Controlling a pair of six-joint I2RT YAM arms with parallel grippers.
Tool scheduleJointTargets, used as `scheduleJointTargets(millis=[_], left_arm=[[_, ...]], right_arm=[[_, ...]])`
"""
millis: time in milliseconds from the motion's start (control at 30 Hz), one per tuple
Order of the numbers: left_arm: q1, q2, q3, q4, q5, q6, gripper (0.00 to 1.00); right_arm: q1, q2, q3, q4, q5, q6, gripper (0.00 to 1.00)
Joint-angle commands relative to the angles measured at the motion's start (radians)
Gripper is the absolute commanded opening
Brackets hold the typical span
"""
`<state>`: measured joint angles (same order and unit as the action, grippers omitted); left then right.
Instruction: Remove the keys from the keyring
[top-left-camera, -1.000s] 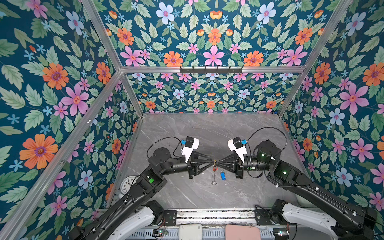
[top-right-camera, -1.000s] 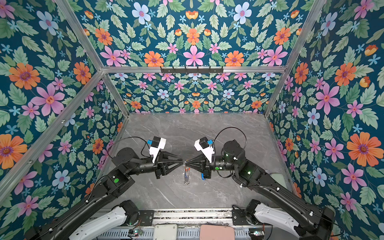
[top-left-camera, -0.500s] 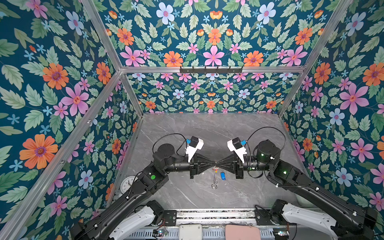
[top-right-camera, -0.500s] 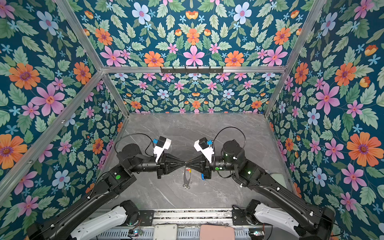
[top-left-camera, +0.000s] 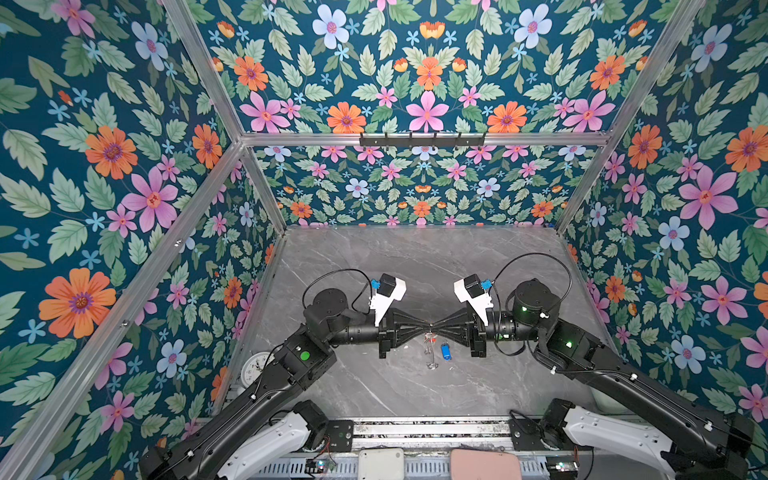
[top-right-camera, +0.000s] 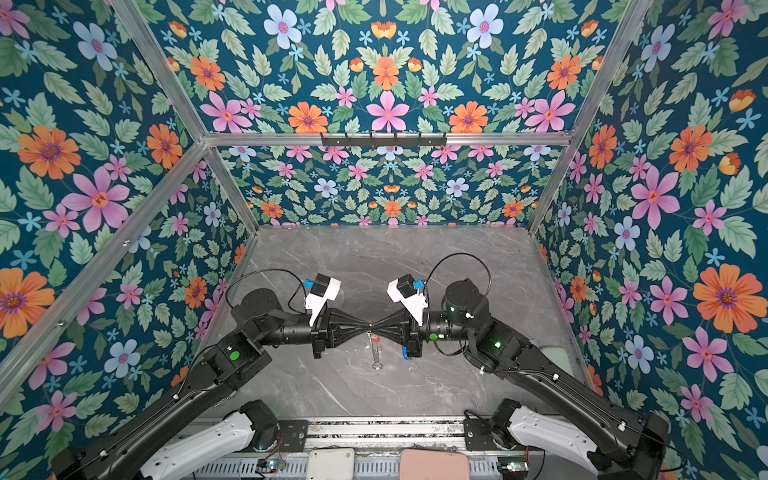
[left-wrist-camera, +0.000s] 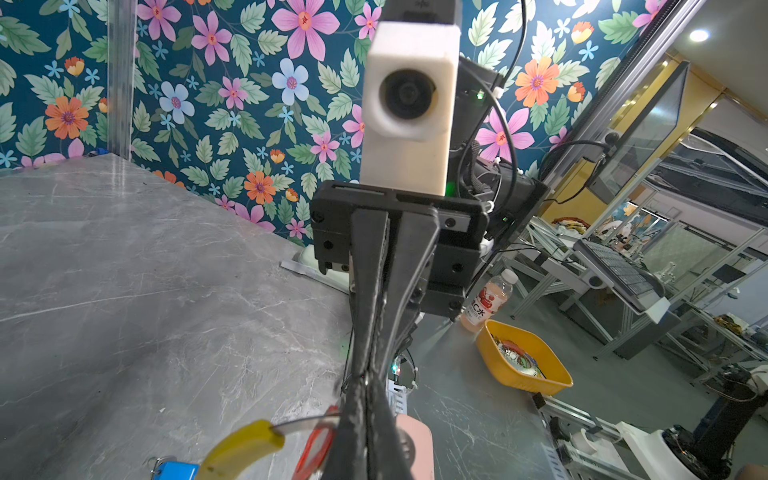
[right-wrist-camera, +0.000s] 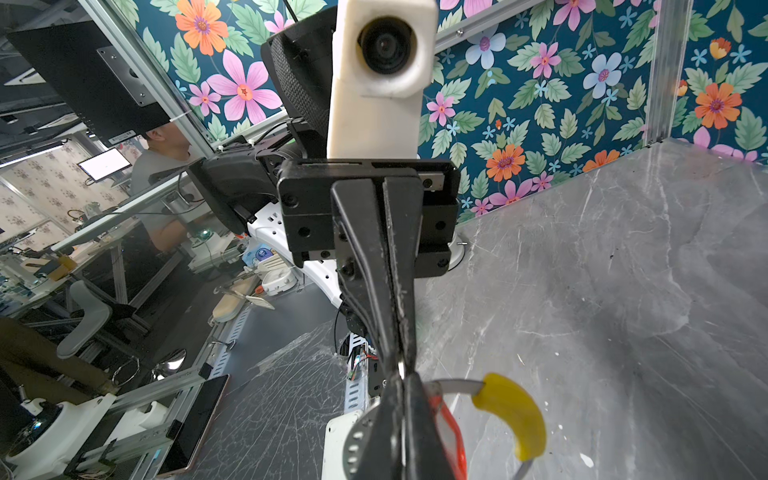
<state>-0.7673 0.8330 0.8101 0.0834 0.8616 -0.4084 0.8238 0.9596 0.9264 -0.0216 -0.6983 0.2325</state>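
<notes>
Both grippers meet tip to tip above the middle of the table (top-left-camera: 374, 257), and both are shut. The keyring (top-left-camera: 431, 353) hangs edge-on under them; its yellow sleeve (left-wrist-camera: 241, 449) (right-wrist-camera: 515, 415) curves away to one side. My right gripper (top-left-camera: 434, 326) (right-wrist-camera: 400, 372) is shut on the ring's top. My left gripper (top-left-camera: 425, 327) (left-wrist-camera: 365, 378) is shut at the same spot. The red-orange tag (left-wrist-camera: 316, 444) (right-wrist-camera: 451, 432) hangs right beside the fingers; its key is hidden. The blue-tagged key (top-left-camera: 445, 351) (left-wrist-camera: 174, 471) lies on the table apart from the ring.
A white round clock (top-left-camera: 257, 368) sits at the table's left edge. A pink pad (top-left-camera: 484, 463) and a white box (top-left-camera: 380, 461) lie on the front rail. Beyond the table stand a yellow basket (left-wrist-camera: 523, 365) and a bottle (left-wrist-camera: 486, 301).
My left gripper has stayed at the right gripper's tips and gone from open to shut at the ring's top. The right arm and the ring have stayed put.
</notes>
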Motion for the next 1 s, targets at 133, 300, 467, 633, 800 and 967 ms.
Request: scheduleJointTargets(millis=[133,300,467,633,800,967], left_arm=[[0.000,-0.013,-0.020,0.092,-0.002,-0.003,0.00],[0.000,-0.026,-0.035,0.109,-0.017,-0.012,0.00],[0.000,-0.035,-0.042,0.115,-0.023,-0.017,0.00],[0.001,-0.044,-0.048,0.117,-0.029,-0.017,0.00],[0.000,-0.051,-0.058,0.124,-0.045,-0.020,0.00],[0.000,-0.056,-0.068,0.136,-0.077,-0.029,0.00]], right_arm=[[0.000,-0.001,0.011,0.031,0.017,0.009,0.00],[0.000,-0.001,0.014,0.038,0.029,0.015,0.19],[0.000,-0.009,0.016,0.036,0.047,0.019,0.30],[0.000,-0.024,0.013,0.035,0.068,0.023,0.42],[0.000,-0.045,0.002,0.040,0.094,0.027,0.52],[0.000,-0.070,-0.025,0.060,0.129,0.028,0.56]])
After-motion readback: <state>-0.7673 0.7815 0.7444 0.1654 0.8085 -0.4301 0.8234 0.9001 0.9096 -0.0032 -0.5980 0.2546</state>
